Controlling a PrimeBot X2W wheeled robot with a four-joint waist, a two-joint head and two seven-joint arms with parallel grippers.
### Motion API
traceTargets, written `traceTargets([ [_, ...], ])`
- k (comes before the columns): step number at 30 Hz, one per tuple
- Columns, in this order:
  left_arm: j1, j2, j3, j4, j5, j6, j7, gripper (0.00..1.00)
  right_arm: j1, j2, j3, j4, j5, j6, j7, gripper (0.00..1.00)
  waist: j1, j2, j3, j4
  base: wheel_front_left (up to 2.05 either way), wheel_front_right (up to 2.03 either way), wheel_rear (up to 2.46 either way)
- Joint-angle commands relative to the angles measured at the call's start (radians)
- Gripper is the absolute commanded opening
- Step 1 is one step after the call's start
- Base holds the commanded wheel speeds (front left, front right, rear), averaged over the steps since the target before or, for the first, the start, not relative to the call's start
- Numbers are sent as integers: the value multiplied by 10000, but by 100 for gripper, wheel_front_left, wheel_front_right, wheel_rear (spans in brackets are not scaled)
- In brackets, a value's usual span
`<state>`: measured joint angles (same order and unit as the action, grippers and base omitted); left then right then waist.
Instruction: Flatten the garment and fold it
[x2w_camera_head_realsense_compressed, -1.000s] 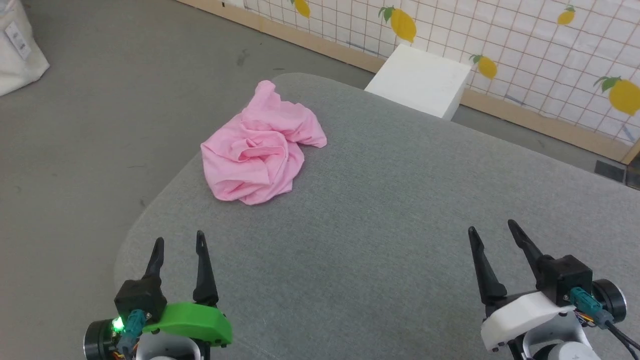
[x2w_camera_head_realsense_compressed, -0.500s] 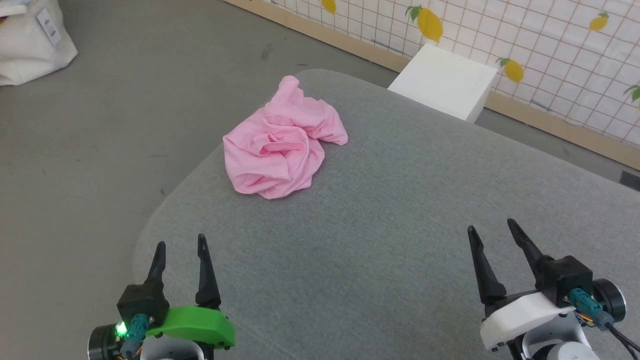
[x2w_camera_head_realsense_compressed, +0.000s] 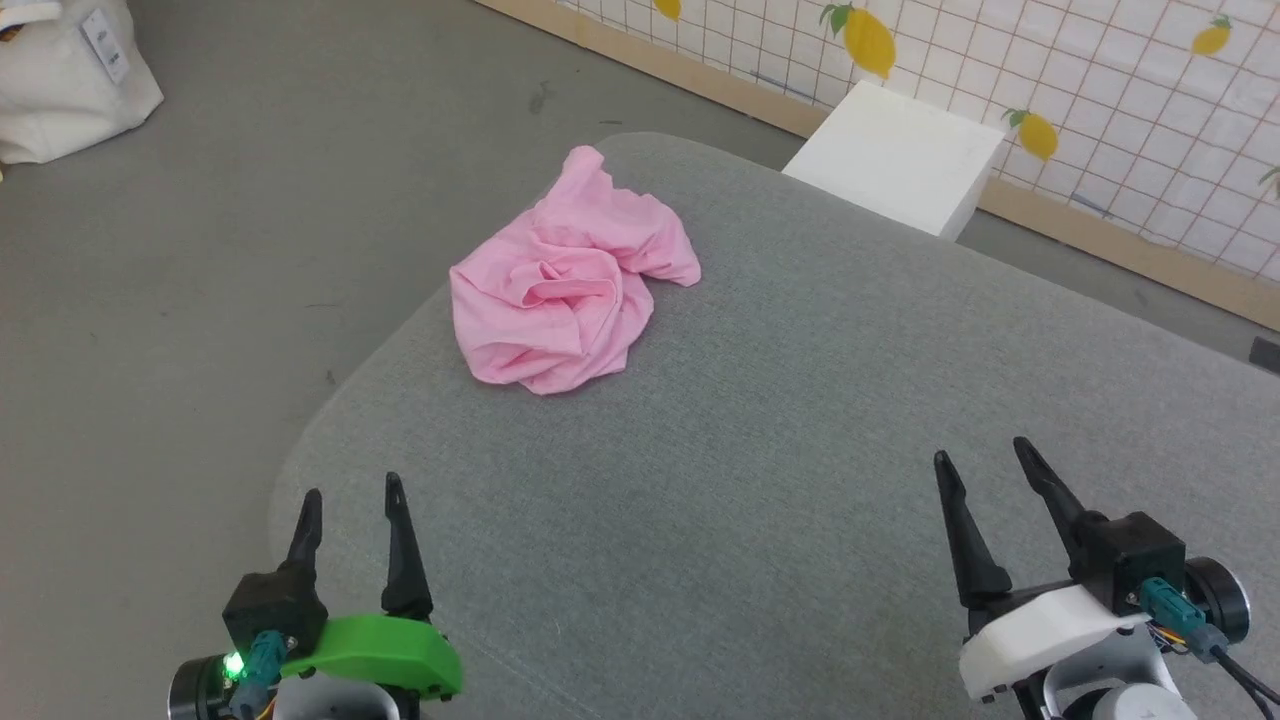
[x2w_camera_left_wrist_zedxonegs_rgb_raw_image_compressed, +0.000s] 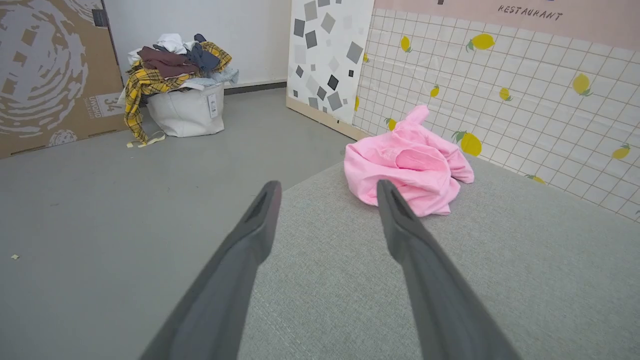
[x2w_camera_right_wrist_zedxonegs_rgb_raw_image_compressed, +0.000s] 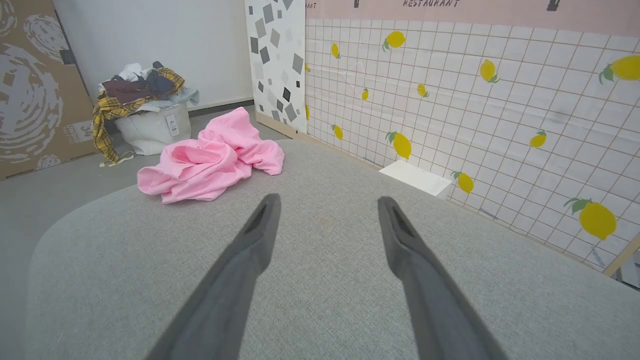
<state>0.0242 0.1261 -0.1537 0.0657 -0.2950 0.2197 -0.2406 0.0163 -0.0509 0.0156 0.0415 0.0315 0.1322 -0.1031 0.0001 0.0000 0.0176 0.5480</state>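
Note:
The garment (x2w_camera_head_realsense_compressed: 565, 285) is a crumpled light-pink heap near the far left edge of the grey padded table (x2w_camera_head_realsense_compressed: 780, 430); it also lies ahead in the left wrist view (x2w_camera_left_wrist_zedxonegs_rgb_raw_image_compressed: 407, 162) and to the left in the right wrist view (x2w_camera_right_wrist_zedxonegs_rgb_raw_image_compressed: 207, 160). My left gripper (x2w_camera_head_realsense_compressed: 350, 487) hovers open at the near left corner, well short of the garment. At the near right, my right gripper (x2w_camera_head_realsense_compressed: 980, 450) is open too, with nothing between its fingers.
A white box (x2w_camera_head_realsense_compressed: 895, 160) stands on the floor behind the table, against a lemon-patterned tiled wall (x2w_camera_head_realsense_compressed: 1100, 90). A white laundry bag heaped with clothes (x2w_camera_left_wrist_zedxonegs_rgb_raw_image_compressed: 182, 92) sits on the grey floor at the far left, beside a cardboard panel (x2w_camera_left_wrist_zedxonegs_rgb_raw_image_compressed: 50, 75).
The head camera has swung, shifting the whole picture to the right. The garment lies as before. My left gripper sits slightly lower in the picture; both grippers stay open.

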Motion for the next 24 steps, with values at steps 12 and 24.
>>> traceTargets([
  [12, -3201, 888, 494, 120, -960, -771, 1922, 100, -1142, -126, 517, -674, -337, -15, 289, 100, -1, 0, 2382, -2322, 0, 0, 0],
  [24, -6914, 2689, 1457, 465, -1990, -482, 6562, 100, -2751, -649, 771, -583, 423, -15, -294, 100, -1, 0, 6010, -5204, 0, 0, 0],
])
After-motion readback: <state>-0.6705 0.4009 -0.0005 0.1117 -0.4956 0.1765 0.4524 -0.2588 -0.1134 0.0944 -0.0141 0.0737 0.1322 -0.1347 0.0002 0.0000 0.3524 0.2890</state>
